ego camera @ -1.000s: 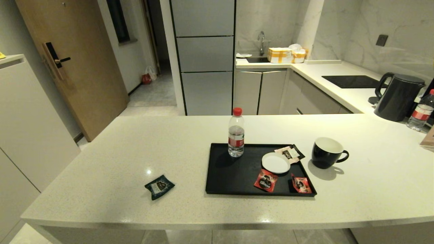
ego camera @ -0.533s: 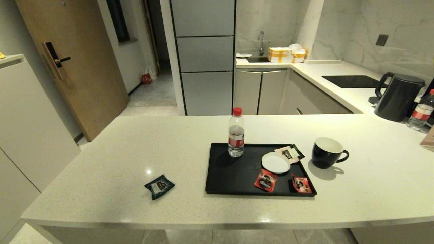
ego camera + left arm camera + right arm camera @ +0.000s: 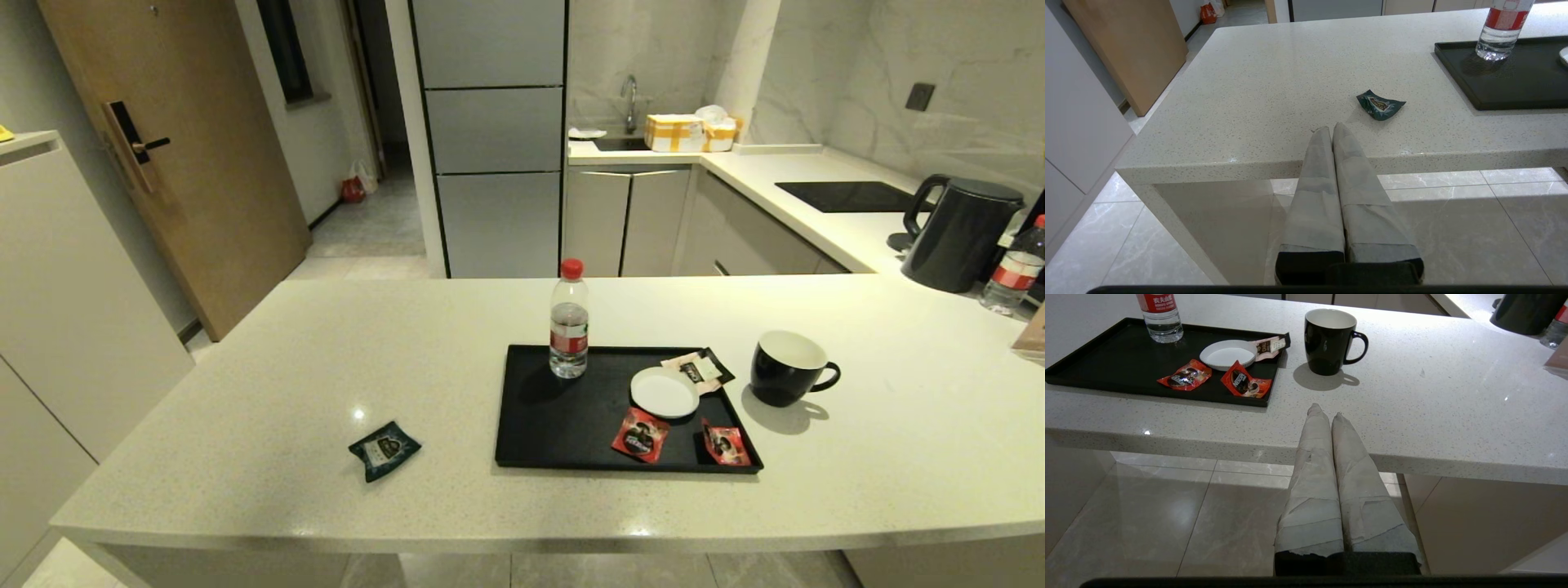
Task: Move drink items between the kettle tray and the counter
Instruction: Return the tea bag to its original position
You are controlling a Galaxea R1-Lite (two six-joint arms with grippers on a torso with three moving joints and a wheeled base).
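The black mug (image 3: 787,369) stands upright on the off-white counter (image 3: 286,384) just right of the black tray (image 3: 555,425), its handle pointing right; the right wrist view shows this mug (image 3: 1329,341) too. The dark teal sachet (image 3: 384,449) lies flat on the counter left of the tray, and appears as sachet (image 3: 1381,105) in the left wrist view. My left gripper (image 3: 1332,128) is shut and empty, held off the counter's near edge, short of the sachet. My right gripper (image 3: 1325,411) is shut and empty, near the front edge below the mug. Neither arm shows in the head view.
On the tray stand a red-capped water bottle (image 3: 568,320), a white saucer (image 3: 664,392), two red sachets (image 3: 640,434) (image 3: 726,445) and a pale sachet (image 3: 696,369). A black kettle (image 3: 959,233), another bottle (image 3: 1012,268) and a cooktop (image 3: 849,196) sit at the far right.
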